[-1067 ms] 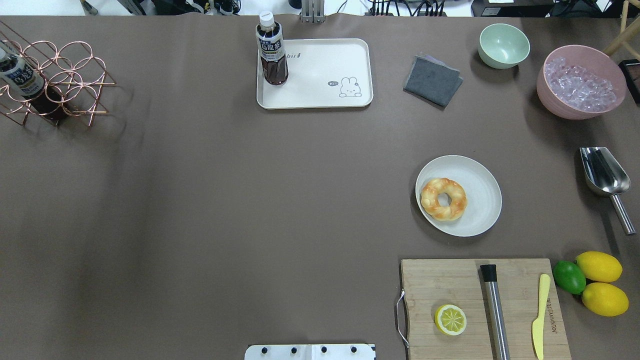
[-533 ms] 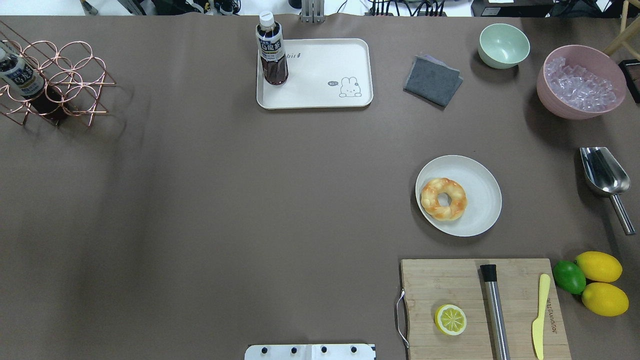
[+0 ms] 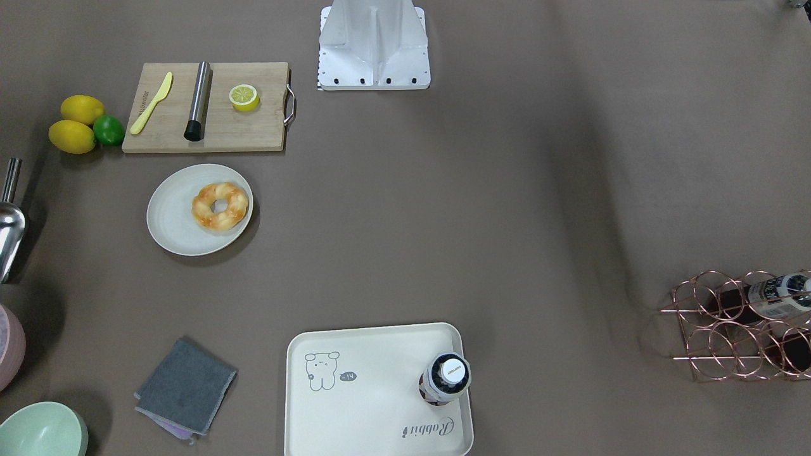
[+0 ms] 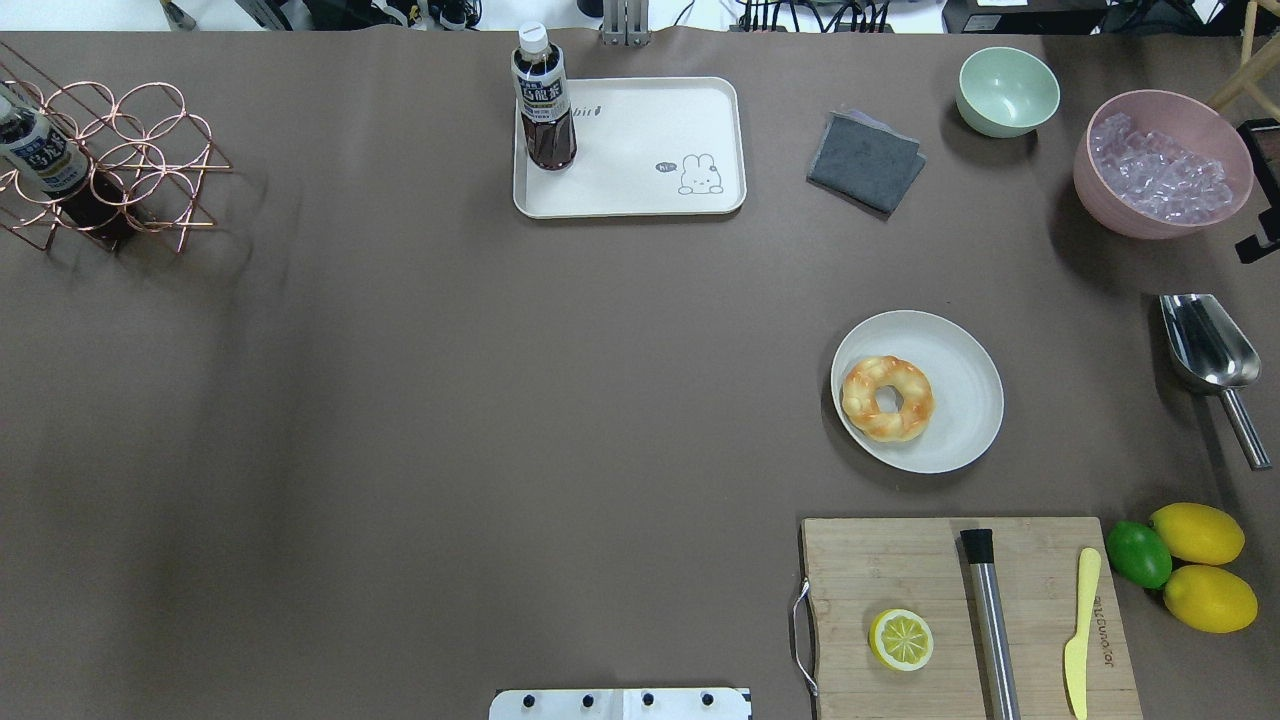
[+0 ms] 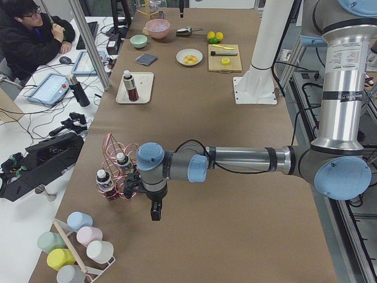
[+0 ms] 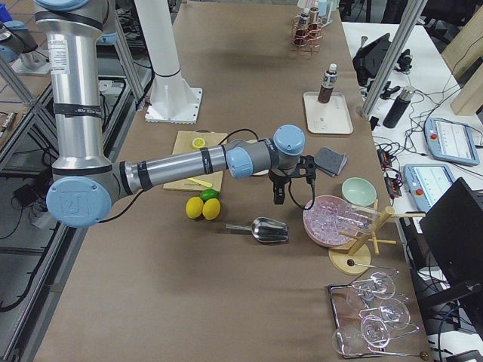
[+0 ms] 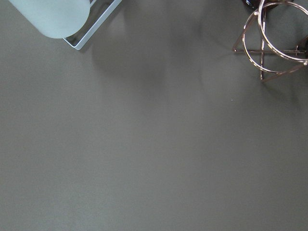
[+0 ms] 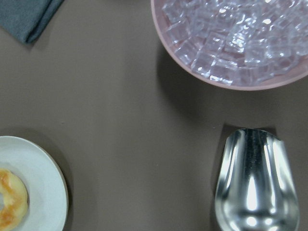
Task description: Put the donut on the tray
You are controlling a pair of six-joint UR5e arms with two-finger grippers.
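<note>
The donut [image 4: 887,398] lies on a round off-white plate [image 4: 955,400] right of the table's middle; it also shows in the front view [image 3: 220,206] and at the right wrist view's lower left edge [image 8: 9,202]. The cream tray [image 4: 640,190] with the rabbit drawing sits at the far side [image 3: 374,354], with a dark bottle [image 4: 543,100] standing on it. My right gripper [image 6: 278,197] hangs near the pink ice bowl, far from the donut; only a black edge shows overhead [image 4: 1258,235]. My left gripper [image 5: 155,212] hangs by the copper rack. The right one is open; I cannot tell whether the left is open.
A pink bowl of ice [image 4: 1160,165], a metal scoop [image 4: 1205,345], a grey cloth [image 4: 865,160] and a green bowl [image 4: 1007,90] lie right of the tray. A cutting board [image 4: 880,560] with a lemon half stands near the plate. A copper rack [image 4: 110,160] is far left.
A black part of my right gripper has come into the overhead view at the right edge beside the ice bowl. The donut, plate and tray have not moved.
</note>
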